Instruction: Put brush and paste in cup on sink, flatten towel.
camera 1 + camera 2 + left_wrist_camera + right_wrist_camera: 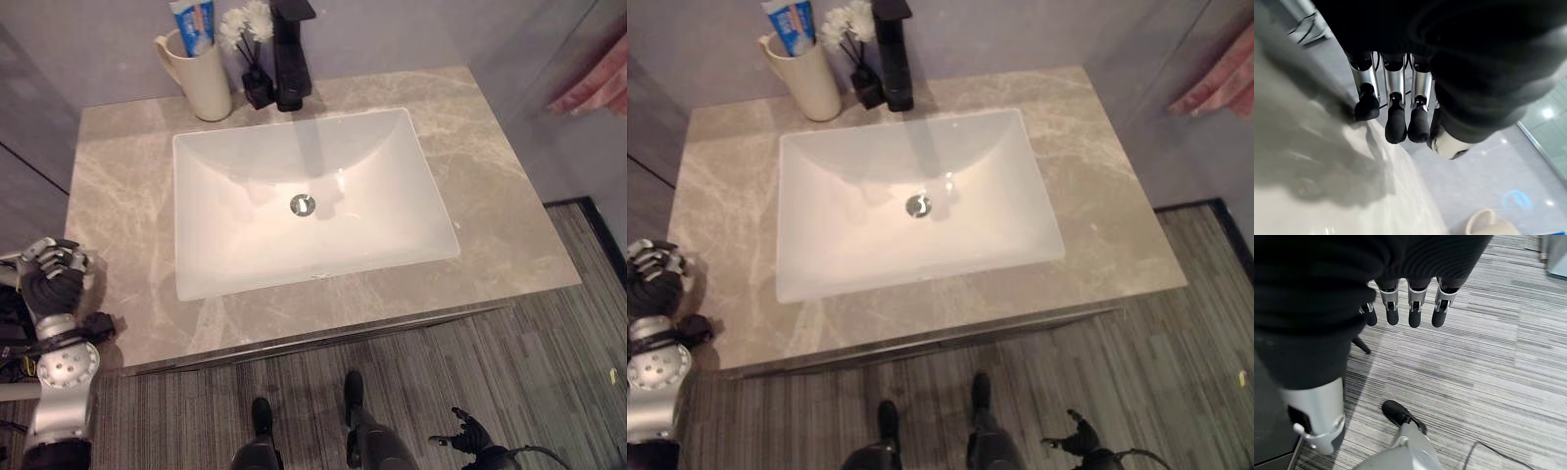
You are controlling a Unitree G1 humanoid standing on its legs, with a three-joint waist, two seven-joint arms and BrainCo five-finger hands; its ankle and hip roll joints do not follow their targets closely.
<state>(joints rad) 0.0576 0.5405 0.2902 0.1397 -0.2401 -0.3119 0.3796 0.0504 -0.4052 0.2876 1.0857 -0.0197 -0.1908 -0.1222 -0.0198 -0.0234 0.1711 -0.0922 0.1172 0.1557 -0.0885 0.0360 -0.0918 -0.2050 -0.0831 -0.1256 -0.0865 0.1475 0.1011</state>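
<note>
You face bathroom vanity: white rectangular basin [304,201] set in beige marble counter [490,206], black faucet [291,54] at back, cup [204,83] holding toothpaste [194,22], pink towel [596,90] hanging beyond, striped grey floor [490,392].

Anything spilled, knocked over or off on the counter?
Nothing stands out. The cream mug stands upright at the back left of the beige marble counter, holding a toothpaste tube. The white basin is empty. No brush is identifiable.

One cup [201,73], one paste tube [194,22] — one faucet [291,54].
</note>
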